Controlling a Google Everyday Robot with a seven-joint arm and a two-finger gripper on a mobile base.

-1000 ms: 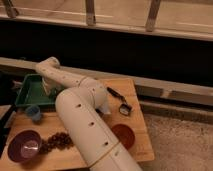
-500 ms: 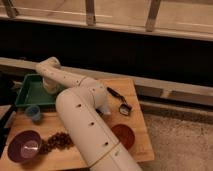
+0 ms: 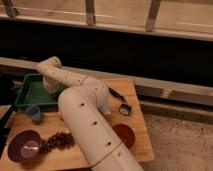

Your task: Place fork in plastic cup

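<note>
My arm reaches from the lower right across the wooden table to the green tray point(image 3: 29, 95) at the back left. The gripper point(image 3: 50, 88) hangs down over the tray's right part, shut, and is mostly hidden behind the white wrist. The fork is hidden, so I cannot tell whether it is held. The small blue plastic cup point(image 3: 33, 113) stands on the table just in front of the tray, left of and nearer than the gripper.
A purple bowl point(image 3: 24, 146) sits at the front left beside a dark cluster of small pieces point(image 3: 59, 141). An orange-red bowl point(image 3: 124, 135) lies at the front right. A black-handled tool point(image 3: 120, 101) rests at the back right. Behind the table runs a dark wall.
The arm stays over the tray in the same place. The gripper has shut over the last second.
</note>
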